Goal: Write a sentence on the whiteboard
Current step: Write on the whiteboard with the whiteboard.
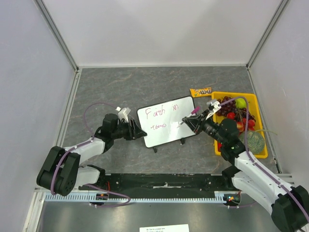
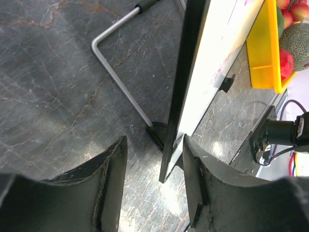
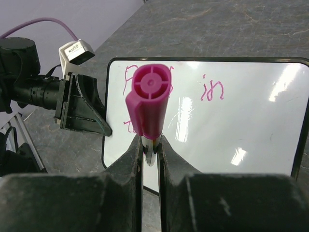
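Item: small white rounded-corner whiteboard (image 1: 166, 126), thin black frame, propped on grey marbled table (image 1: 145, 87) between my arms. Pink handwritten sentence (image 1: 161, 112): "Faith in"; the second line is perhaps "tomo", unclear. My left gripper (image 1: 140, 134): jaws apart, straddling the board's left edge. My right gripper (image 1: 186, 121): clamped on a glossy magenta-capped marker (image 3: 149, 104).
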